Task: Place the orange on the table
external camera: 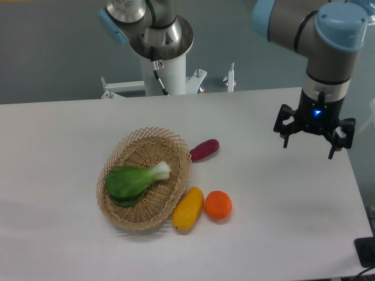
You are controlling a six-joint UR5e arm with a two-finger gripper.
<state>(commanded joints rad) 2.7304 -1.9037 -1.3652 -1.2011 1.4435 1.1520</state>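
Observation:
The orange (218, 205) is a small round bright-orange fruit. It lies on the white table (281, 193), just right of a yellow-orange mango-like fruit and right of the wicker basket. My gripper (310, 144) hangs above the table's right side, well up and to the right of the orange. Its fingers are spread open and hold nothing.
A wicker basket (120, 213) at centre left holds a green bok choy (133, 178). A yellow-orange mango-like fruit (188, 208) lies against the basket's right rim. A purple sweet potato (204, 149) lies behind it. The robot base (164, 64) stands at the far edge.

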